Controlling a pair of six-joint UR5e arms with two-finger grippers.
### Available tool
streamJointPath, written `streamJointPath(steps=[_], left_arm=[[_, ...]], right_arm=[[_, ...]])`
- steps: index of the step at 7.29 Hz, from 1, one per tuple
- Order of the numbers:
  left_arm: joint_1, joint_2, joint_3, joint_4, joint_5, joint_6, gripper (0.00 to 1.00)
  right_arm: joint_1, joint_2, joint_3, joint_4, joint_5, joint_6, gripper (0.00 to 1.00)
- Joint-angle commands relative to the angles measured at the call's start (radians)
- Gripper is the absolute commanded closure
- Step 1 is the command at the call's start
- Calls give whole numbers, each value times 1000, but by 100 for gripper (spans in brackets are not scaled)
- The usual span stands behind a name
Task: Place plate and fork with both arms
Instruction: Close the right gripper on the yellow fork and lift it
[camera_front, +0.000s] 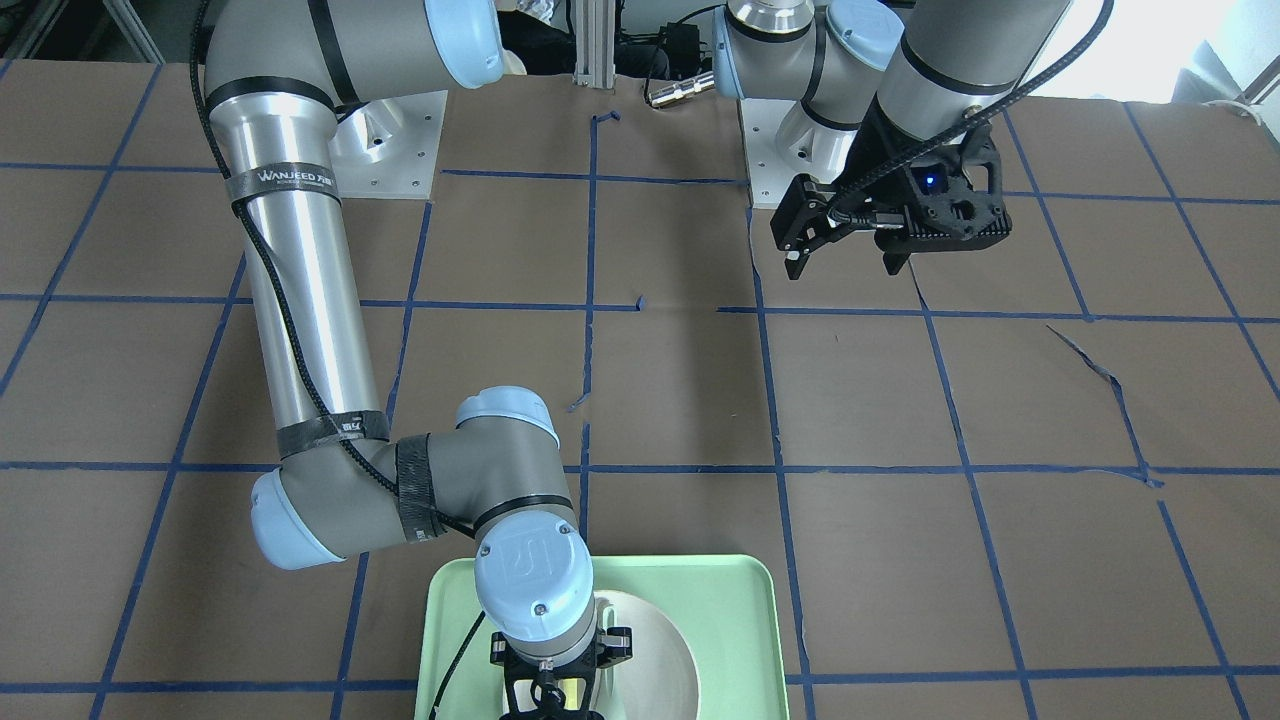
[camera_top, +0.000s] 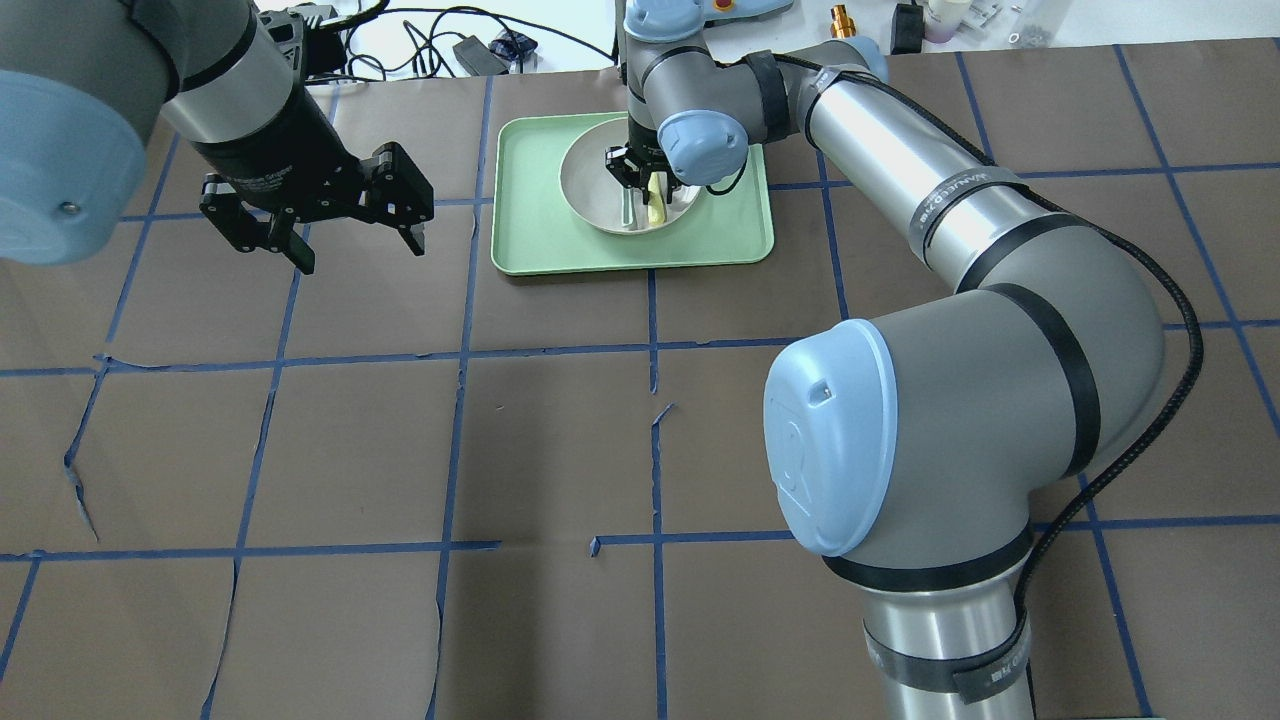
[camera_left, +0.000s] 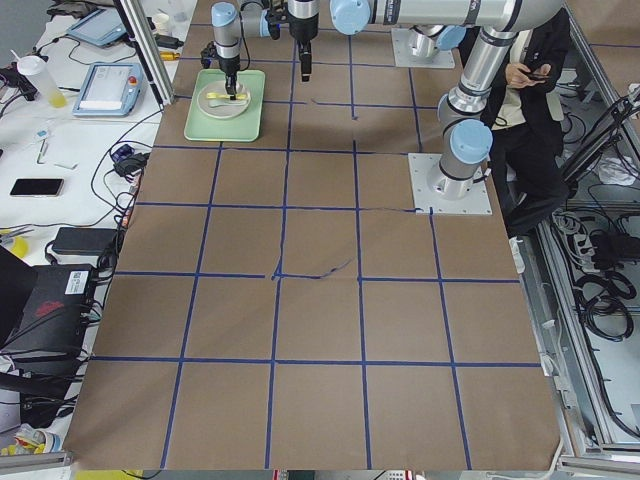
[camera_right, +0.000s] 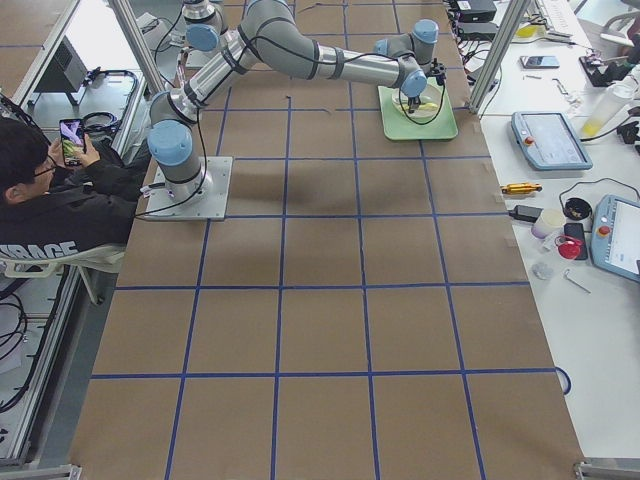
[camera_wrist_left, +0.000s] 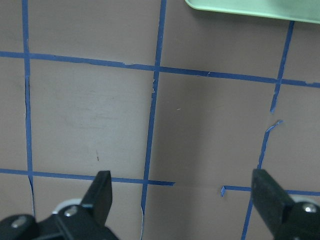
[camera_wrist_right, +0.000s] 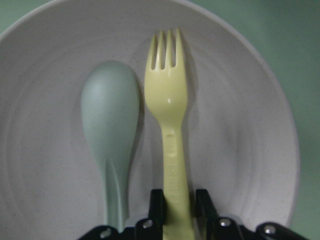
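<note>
- One plate (camera_wrist_right: 245, 125), one fork (camera_wrist_right: 169, 115), one spoon (camera_wrist_right: 110, 120), one mint-green tray (camera_top: 530, 245) and two grippers.
- The right gripper (camera_wrist_right: 179, 201) is drawn narrow, its fingers pinching the fork's handle on both sides.
- The fork is inside the plate's rim, just beside the spoon, with its tines pointing away from the gripper.
- The left gripper (camera_top: 361, 253) is spread wide and empty, hanging over the bare brown table (camera_top: 560, 450), apart from the tray's corner.
- The plate sits in the tray, which lies near the table's far edge from the robot's base; a broad stretch of taped table lies open around it.
</note>
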Motion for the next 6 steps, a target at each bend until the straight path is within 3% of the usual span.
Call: streamJointPath(steps=[1, 4, 6], left_arm=[[0, 0, 0, 1, -2, 0, 0], [0, 0, -2, -1, -2, 0, 0], [-2, -5, -3, -1, -5, -1, 0]], right_arm=[[-1, -40, 4, 6, 2, -10, 71], [-52, -131, 53, 70, 10, -133, 71], [-107, -131, 73, 67, -1, -234, 71]])
